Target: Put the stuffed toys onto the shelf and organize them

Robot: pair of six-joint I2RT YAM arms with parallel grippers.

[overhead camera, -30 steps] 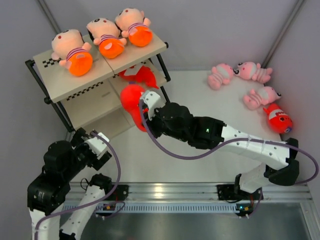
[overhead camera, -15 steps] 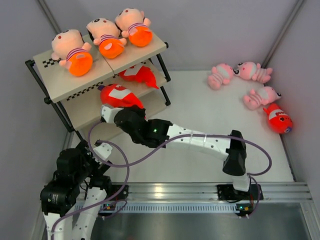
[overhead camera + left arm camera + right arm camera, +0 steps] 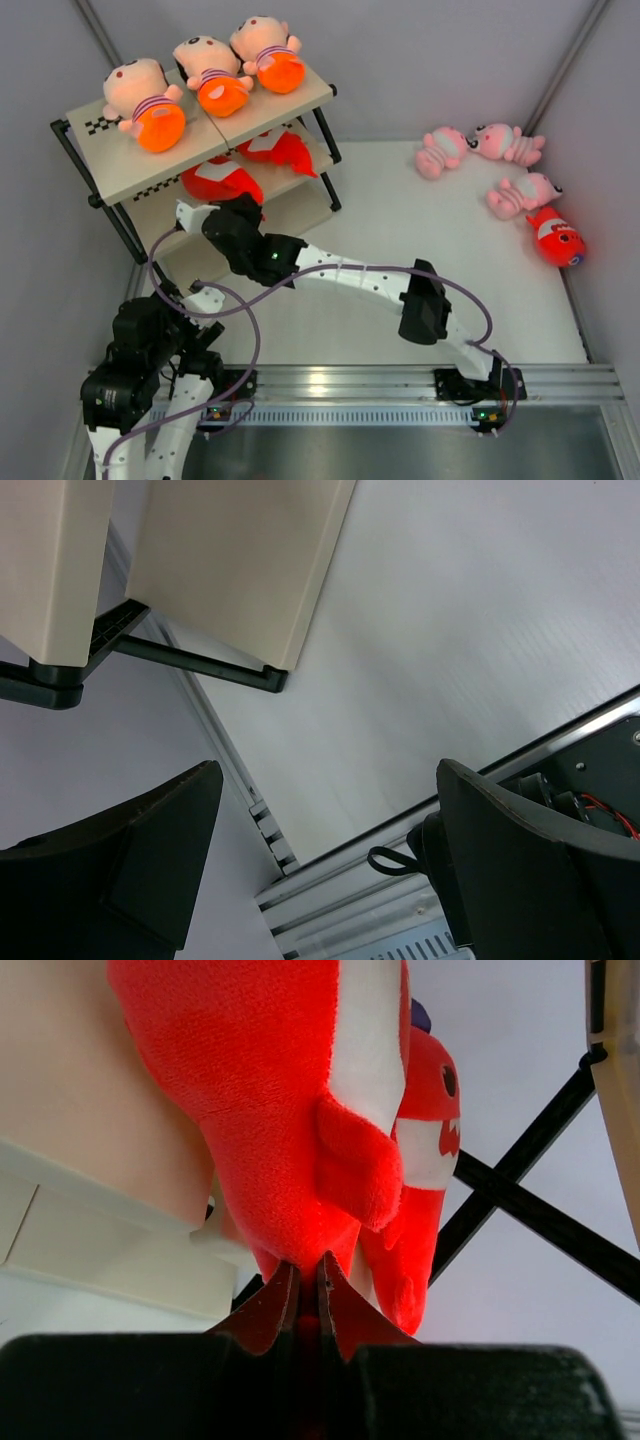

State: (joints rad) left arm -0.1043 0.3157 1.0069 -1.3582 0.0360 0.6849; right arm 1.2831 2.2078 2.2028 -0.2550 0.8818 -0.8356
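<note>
My right gripper (image 3: 213, 213) reaches across to the shelf (image 3: 150, 185) and is shut on the tail of a red fish plush (image 3: 217, 180), which lies on the middle tier; the plush also fills the right wrist view (image 3: 270, 1110). A second red fish plush (image 3: 279, 149) lies further right on that tier and shows in the right wrist view (image 3: 420, 1160). A third fish plush (image 3: 556, 237) and three pink striped plush (image 3: 441, 152) (image 3: 507, 143) (image 3: 523, 194) lie on the table at the right. My left gripper (image 3: 320, 870) is open and empty, low by the shelf's foot.
Three larger peach dolls with orange bottoms (image 3: 148, 102) (image 3: 214, 76) (image 3: 268, 52) lie on the top tier. The shelf's black foot (image 3: 190, 660) is close above my left gripper. A metal rail (image 3: 330, 385) runs along the near edge.
My right arm has carried the red fish plush left and back, from in front of the shelf onto its middle tier. My left arm has drawn back and lower.
</note>
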